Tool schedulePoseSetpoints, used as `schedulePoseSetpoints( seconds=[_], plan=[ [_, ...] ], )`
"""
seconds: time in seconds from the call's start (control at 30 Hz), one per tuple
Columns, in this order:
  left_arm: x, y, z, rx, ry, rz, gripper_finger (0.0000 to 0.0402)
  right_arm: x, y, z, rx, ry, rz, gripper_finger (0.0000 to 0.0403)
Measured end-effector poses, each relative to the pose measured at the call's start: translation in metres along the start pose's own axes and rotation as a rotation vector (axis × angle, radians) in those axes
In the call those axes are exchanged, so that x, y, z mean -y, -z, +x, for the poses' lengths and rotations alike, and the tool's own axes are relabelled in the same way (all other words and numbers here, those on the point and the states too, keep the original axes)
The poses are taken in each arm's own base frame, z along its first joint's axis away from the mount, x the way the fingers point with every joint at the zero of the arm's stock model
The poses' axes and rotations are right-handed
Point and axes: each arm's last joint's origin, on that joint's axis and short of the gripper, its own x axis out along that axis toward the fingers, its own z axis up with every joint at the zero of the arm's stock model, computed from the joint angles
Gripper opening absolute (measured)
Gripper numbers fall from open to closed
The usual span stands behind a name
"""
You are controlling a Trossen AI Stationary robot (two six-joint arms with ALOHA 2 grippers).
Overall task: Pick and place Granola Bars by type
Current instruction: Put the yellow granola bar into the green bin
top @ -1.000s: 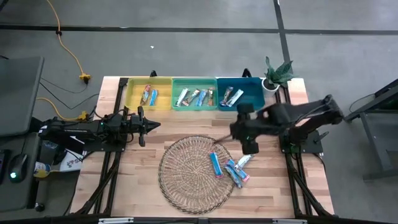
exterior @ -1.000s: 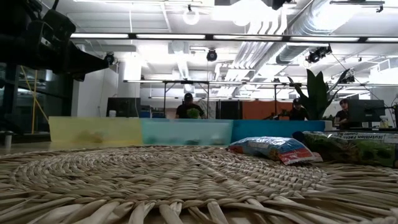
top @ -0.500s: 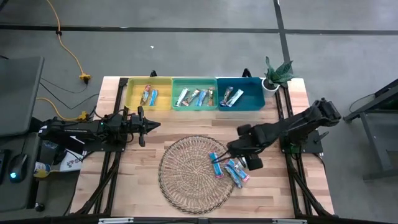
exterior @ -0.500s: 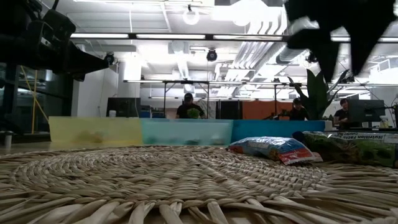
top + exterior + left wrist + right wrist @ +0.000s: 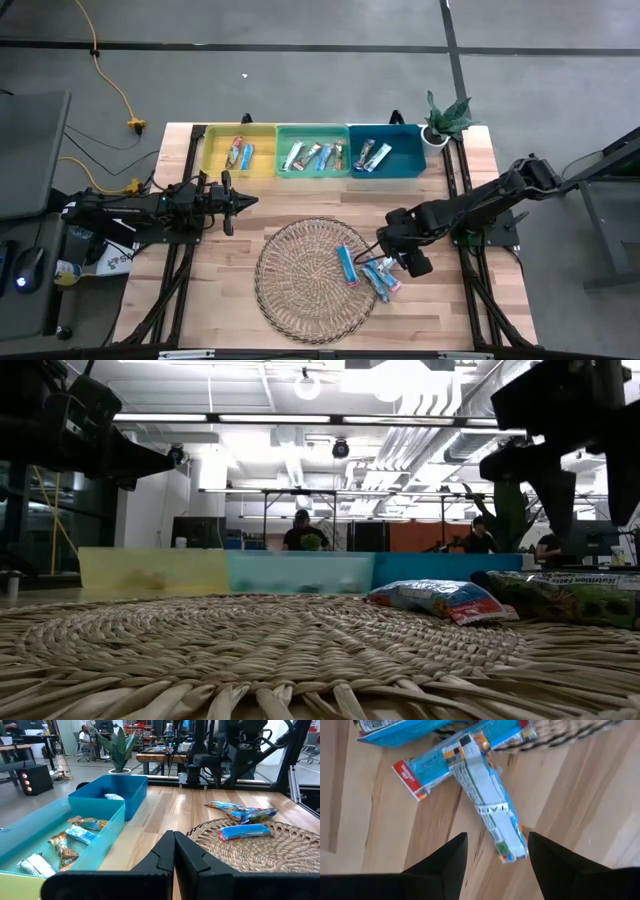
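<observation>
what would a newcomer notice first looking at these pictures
The eye goes first to the right gripper, poised with open fingers just above a small pile of blue-wrapped granola bars at the right edge of the round wicker mat. Next come the three trays along the table's far edge, yellow, teal and blue, each already holding bars. The left gripper waits shut over the table's left side.

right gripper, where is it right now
In the high view the right gripper hangs open over the bars at the wicker mat's right edge.
</observation>
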Motion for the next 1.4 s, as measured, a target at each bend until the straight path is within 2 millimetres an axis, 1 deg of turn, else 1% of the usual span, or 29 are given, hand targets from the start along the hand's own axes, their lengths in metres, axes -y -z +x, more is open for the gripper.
schedulePoseSetpoints(
  seconds=[0.23,0.4,0.63,0.83,1.07,1.4],
  plan=[
    [0.000,0.000,0.000,0.000,0.000,0.000,0.0000,0.003,0.004,0.018,0.052,0.005,-0.022,0.0193],
    [0.000,0.000,0.000,0.000,0.000,0.000,0.0000,0.004,0.008,0.027,0.050,0.013,-0.021,0.0193],
    [0.000,0.000,0.000,0.000,0.000,0.000,0.0000,0.004,0.008,0.030,0.074,0.029,0.000,0.0193],
    [0.000,0.000,0.000,0.000,0.000,0.000,0.0000,0.004,0.003,0.032,0.118,0.023,-0.004,0.0193],
    [0.000,0.000,0.000,0.000,0.000,0.000,0.0000,0.001,0.000,0.048,0.060,-0.002,-0.044,0.0193],
    [0.000,0.000,0.000,0.000,0.000,0.000,0.0000,0.003,-0.004,0.074,-0.033,0.008,-0.039,0.0193]
  ],
)
